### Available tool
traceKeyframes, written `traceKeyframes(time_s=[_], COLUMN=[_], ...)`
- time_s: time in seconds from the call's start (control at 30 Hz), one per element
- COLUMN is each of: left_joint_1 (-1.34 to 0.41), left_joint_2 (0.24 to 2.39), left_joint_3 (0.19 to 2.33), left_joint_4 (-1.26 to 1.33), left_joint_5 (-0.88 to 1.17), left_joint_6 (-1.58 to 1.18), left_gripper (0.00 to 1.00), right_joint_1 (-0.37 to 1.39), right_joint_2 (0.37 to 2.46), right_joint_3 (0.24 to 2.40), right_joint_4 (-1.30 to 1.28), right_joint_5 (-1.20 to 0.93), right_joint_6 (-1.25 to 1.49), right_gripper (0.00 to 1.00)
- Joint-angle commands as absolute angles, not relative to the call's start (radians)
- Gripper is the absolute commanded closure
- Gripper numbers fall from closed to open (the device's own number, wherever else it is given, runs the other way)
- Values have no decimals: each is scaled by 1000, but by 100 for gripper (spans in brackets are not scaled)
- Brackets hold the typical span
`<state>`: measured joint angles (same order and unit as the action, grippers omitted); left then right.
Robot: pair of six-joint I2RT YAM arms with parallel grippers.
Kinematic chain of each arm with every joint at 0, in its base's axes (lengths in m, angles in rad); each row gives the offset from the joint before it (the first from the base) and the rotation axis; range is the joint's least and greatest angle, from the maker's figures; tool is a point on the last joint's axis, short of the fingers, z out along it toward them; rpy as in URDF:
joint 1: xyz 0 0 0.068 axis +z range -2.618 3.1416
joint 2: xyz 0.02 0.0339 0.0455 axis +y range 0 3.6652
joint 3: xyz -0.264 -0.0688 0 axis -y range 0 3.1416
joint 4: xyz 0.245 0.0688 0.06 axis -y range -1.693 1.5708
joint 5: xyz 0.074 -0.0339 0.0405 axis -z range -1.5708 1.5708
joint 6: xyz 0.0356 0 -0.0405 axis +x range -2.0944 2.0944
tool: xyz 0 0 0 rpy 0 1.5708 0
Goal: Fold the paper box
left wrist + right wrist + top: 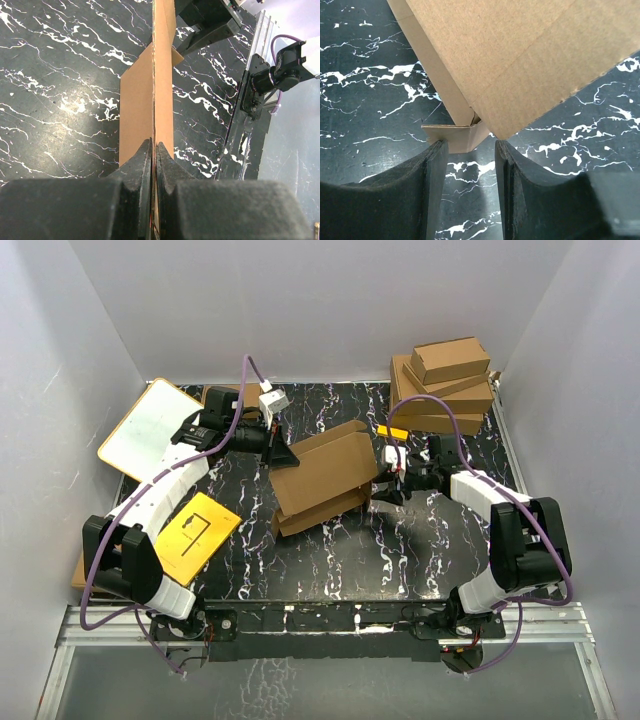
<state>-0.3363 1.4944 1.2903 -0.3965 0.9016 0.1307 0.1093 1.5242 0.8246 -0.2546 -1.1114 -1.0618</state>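
The fold is partway done. The paper box (pixel 322 478) sits near the middle of the black marbled table (pixel 300 560), between the two arms. Its panels are raised into a loose, half-closed shell rather than lying flat, but it does not yet have the tidy closed shape of the finished boxes (pixel 445 380) stacked at the far right corner. From above, a top panel leans over a lower one and a gap shows along the near edge, so I judge that the end flaps and the final tuck are left to do. The left gripper (pixel 154 147) is clamped tight on the box's left edge; its wrist view shows the two fingers pressed together with the thin cardboard wall running straight out from between them. The right gripper (pixel 469 150) has its fingers apart at the box's right end, where a small bent flap (pixel 455 138) pokes out from under the big panel and sits just at the fingertips, not pinched. The cardboard is plain brown with clean crease lines and a slightly crumpled corner where the flap meets the wall. A yellow card (pixel 195 530) and a white board (pixel 150 430) lie off to the left.
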Motion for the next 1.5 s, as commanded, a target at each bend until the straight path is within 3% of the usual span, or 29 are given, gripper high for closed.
traceKeyframes(time_s=[0.0,0.33,0.7,1.07,1.47], left_joint_1=[-338,-337,-338,-338,-338], left_joint_2=[1491,1490,1493,1501,1509], left_joint_3=[1277,1273,1267,1266,1270], left_joint_4=[-413,-408,-404,-399,-399], left_joint_5=[885,889,894,900,902], left_joint_6=[163,163,161,157,158], left_gripper=[100,100,100,100,100], right_joint_1=[126,149,165,181,193], right_joint_2=[1490,1491,1509,1509,1536], right_joint_3=[808,774,761,721,696], right_joint_4=[-135,-11,60,197,298], right_joint_5=[-1144,-1116,-1078,-1030,-1037], right_joint_6=[-1012,-891,-837,-756,-698], right_gripper=[52,52,67,60,64])
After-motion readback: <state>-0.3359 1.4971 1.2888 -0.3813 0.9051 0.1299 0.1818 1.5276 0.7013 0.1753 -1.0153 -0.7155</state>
